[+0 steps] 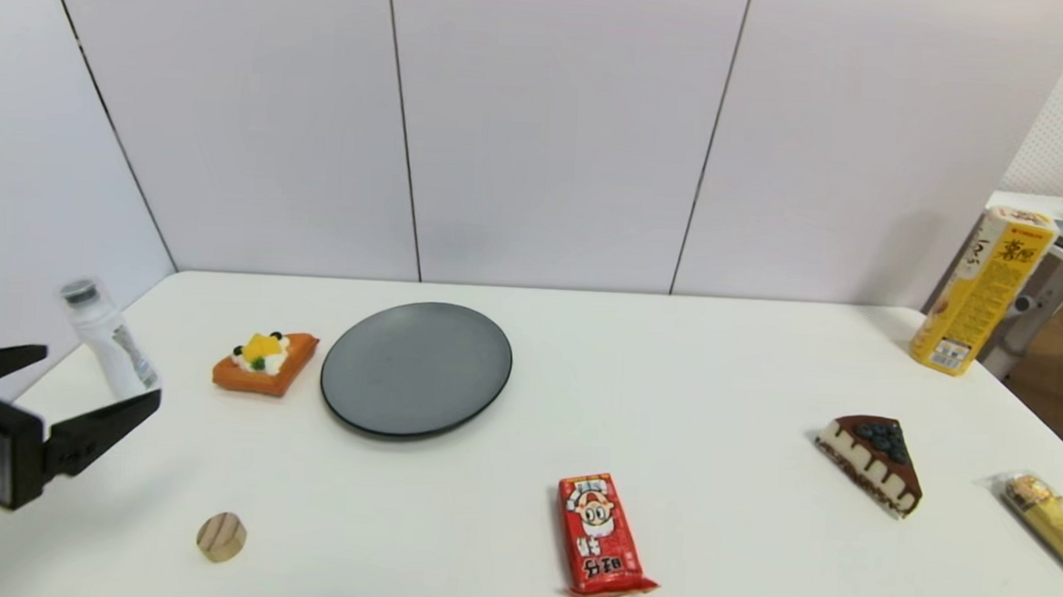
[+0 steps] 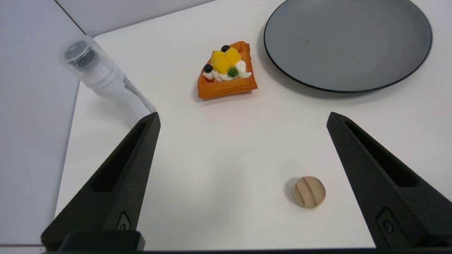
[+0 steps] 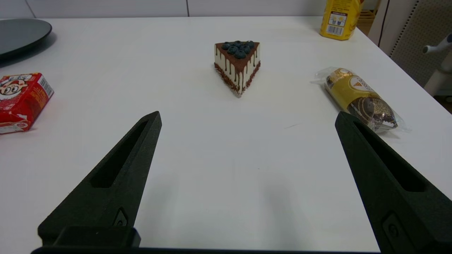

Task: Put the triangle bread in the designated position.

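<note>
The triangle bread (image 1: 266, 364) (image 2: 226, 72), a small orange-brown wedge with white cream, yellow fruit and dark berries, lies on the white table just left of the dark plate. My left gripper (image 1: 100, 376) (image 2: 243, 114) hovers open and empty at the table's left side, short of the bread, with nothing between its fingers. The right gripper (image 3: 248, 113) shows only in its own wrist view, open and empty above bare tabletop in front of the chocolate cake wedge. No mark for the designated position shows on the tabletop.
A dark grey round plate (image 1: 416, 370) sits right of the bread. A white bottle (image 1: 111, 340) stands near the left edge and a wooden disc (image 1: 221, 537) at front left. To the right: red snack pack (image 1: 601, 536), chocolate cake wedge (image 1: 873, 460), yellow wrapped roll (image 1: 1056, 526), yellow carton (image 1: 982, 290).
</note>
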You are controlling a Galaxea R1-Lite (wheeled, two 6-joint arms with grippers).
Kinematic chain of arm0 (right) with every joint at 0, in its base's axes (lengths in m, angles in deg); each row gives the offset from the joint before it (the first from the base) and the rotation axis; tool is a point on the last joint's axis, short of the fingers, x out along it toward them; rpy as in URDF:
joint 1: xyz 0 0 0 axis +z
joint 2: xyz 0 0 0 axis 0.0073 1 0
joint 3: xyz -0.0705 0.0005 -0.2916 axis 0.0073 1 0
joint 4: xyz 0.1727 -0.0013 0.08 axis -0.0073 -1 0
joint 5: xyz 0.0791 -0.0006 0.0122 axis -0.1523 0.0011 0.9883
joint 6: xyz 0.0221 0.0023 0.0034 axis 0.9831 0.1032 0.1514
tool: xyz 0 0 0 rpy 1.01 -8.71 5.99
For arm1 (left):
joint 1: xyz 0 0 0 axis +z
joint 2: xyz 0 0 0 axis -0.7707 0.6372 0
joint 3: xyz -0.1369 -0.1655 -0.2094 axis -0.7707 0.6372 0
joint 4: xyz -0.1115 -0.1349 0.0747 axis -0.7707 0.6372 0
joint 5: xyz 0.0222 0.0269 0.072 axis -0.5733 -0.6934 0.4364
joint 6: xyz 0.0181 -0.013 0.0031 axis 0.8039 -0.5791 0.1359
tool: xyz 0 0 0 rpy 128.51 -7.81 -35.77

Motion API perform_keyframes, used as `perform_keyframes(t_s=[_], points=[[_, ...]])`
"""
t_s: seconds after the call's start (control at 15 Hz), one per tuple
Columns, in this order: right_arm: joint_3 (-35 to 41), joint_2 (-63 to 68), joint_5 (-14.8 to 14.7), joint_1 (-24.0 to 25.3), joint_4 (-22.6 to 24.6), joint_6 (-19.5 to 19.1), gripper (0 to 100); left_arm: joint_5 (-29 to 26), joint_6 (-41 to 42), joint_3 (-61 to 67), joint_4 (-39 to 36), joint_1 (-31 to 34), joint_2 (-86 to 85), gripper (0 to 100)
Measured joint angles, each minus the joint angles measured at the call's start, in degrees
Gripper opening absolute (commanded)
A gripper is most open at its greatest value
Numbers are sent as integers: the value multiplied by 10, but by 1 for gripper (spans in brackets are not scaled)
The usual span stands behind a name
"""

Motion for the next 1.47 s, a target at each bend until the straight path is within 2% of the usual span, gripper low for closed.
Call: perform_keyframes(t_s=[0.33, 0.6, 1.07, 1.47], points=[[0, 0, 0, 0, 0, 0, 100, 2, -34, 194, -3, 0, -307, 100], [0, 0, 0, 0, 0, -1, 100, 57, -83, 253, 74, -6, -467, 100], [0, 0, 0, 0, 0, -1, 100, 74, -143, 264, 84, -9, -514, 100], [0, 0, 0, 0, 0, 0, 100, 74, -149, 264, 84, -9, -516, 100]])
